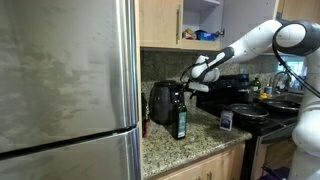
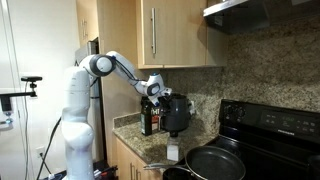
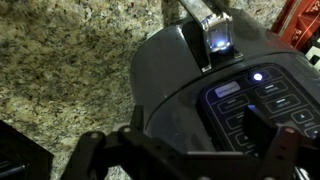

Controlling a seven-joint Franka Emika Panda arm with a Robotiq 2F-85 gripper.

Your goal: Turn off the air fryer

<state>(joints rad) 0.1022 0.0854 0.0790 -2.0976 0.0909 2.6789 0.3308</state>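
Observation:
The air fryer (image 1: 160, 103) is a squat, glossy black appliance on the granite counter, and it shows in both exterior views (image 2: 178, 113). In the wrist view its front (image 3: 170, 75) fills much of the frame. It has a metal-tipped handle (image 3: 215, 35) and a touch panel (image 3: 255, 100) lit blue. My gripper (image 1: 187, 86) hovers just in front of the fryer's panel, also seen in an exterior view (image 2: 158, 93). In the wrist view its dark fingers (image 3: 175, 140) are spread apart and hold nothing. The right finger is over the panel's buttons. I cannot tell whether it touches them.
A slim dark bottle with a green label (image 1: 181, 120) stands right beside the fryer (image 2: 147, 121). A steel fridge (image 1: 65, 80) borders the counter. A black stove (image 2: 275, 130) holds a pan (image 2: 215, 162). A small white container (image 1: 226, 120) sits on the counter. Wooden cabinets (image 2: 170, 35) hang overhead.

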